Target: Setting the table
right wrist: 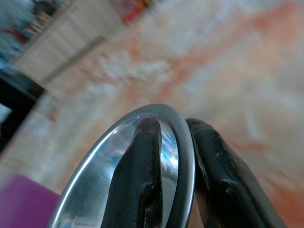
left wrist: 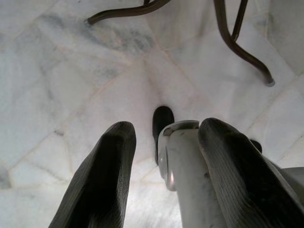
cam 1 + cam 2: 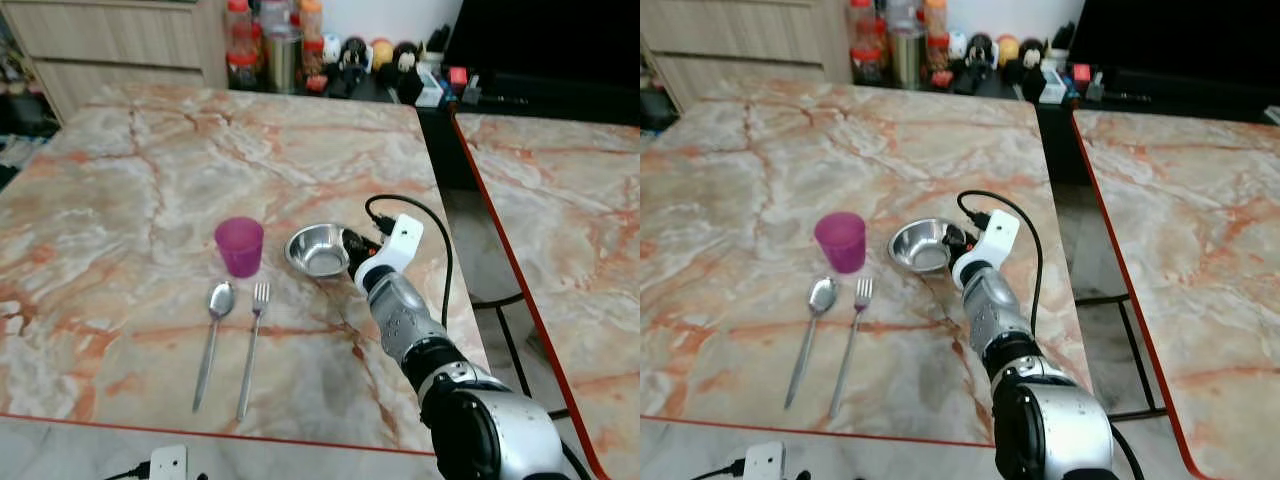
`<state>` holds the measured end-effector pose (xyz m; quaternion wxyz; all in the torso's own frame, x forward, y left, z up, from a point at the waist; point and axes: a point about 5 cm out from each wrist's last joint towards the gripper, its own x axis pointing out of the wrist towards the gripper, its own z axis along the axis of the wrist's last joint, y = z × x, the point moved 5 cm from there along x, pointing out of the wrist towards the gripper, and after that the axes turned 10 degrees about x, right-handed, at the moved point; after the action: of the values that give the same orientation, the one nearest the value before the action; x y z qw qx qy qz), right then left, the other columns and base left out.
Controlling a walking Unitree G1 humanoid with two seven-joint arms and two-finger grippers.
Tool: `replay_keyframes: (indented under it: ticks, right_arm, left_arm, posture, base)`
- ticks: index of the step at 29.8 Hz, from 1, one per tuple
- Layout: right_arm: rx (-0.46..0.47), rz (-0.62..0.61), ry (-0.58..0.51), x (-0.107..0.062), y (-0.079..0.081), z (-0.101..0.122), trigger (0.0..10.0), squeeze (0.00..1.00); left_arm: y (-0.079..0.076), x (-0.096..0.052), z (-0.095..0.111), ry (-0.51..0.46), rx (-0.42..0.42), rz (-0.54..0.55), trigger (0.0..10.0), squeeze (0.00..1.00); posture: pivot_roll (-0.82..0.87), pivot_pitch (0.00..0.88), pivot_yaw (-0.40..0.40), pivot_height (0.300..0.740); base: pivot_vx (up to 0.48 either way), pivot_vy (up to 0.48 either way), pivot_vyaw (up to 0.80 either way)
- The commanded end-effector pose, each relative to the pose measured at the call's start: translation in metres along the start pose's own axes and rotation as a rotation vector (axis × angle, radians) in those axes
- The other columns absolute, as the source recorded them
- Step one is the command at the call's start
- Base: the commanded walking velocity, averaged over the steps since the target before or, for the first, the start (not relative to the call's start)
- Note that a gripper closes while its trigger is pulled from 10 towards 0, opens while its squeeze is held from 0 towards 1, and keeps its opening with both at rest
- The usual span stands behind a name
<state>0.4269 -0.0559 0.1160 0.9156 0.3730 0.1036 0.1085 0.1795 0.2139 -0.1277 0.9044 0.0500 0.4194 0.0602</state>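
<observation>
A small steel bowl [image 3: 315,250] is held just above the marble table [image 3: 120,180], just right of a purple cup [image 3: 239,245]. In front of the cup a spoon [image 3: 214,340] and a fork [image 3: 252,345] lie side by side, handles toward the near edge. My right gripper [image 3: 352,246] reaches in from the right and is shut on the bowl's right rim. In the right wrist view one finger [image 1: 142,161] is inside the bowl [image 1: 88,202] and the other outside. My left gripper [image 2: 168,128] hangs open over a pale stone floor.
A second marble table [image 3: 570,200] stands to the right across a narrow gap. Bottles and jars [image 3: 275,45] crowd the far edge. My left gripper's white camera mount shows by the near edge. Dark chair legs [image 2: 237,38] stand on the floor under the left gripper.
</observation>
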Motion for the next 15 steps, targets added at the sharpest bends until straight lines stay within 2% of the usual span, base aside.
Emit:
replay_keyframes:
  ticks: [1, 3, 5, 7, 11, 15]
  right_arm:
    - [0.003, 0.055, -0.051, 0.004, 0.017, 0.014, 10.0, 0.00]
    - [0.004, 0.056, -0.052, 0.004, 0.017, 0.014, 10.0, 0.00]
    - [0.013, 0.112, -0.134, 0.000, 0.022, 0.030, 10.0, 0.00]
    - [0.018, 0.115, -0.146, -0.001, 0.022, 0.032, 10.0, 0.00]
    - [0.027, 0.101, -0.173, -0.006, 0.014, 0.033, 10.0, 0.00]
    - [0.003, 0.080, -0.199, -0.012, 0.006, 0.034, 10.0, 0.00]
  left_arm:
    - [-0.001, -0.005, -0.024, 0.087, 0.015, -0.015, 10.0, 0.00]
    - [-0.001, -0.005, -0.024, 0.088, 0.015, -0.015, 10.0, 0.00]
    - [0.004, 0.000, -0.010, 0.067, 0.025, -0.006, 10.0, 0.00]
    - [0.006, 0.001, -0.007, 0.065, 0.028, 0.000, 10.0, 0.00]
    - [0.010, 0.002, -0.004, 0.057, 0.028, 0.020, 10.0, 0.00]
    - [0.007, 0.003, -0.002, 0.048, 0.037, 0.003, 10.0, 0.00]
  posture:
    - [0.17, 0.000, -0.050, 0.740]
    - [0.17, 0.000, -0.050, 0.740]
    - [0.16, 0.000, -0.027, 0.740]
    - [0.15, 0.000, -0.022, 0.740]
    - [0.12, 0.000, -0.005, 0.740]
    - [0.10, 0.000, 0.016, 0.740]
  base:
    - [0.000, 0.000, 0.00]
    - [0.000, 0.000, 0.00]
    - [0.000, 0.000, 0.00]
    - [0.000, 0.000, 0.00]
    - [0.000, 0.000, 0.00]
    - [0.000, 0.000, 0.00]
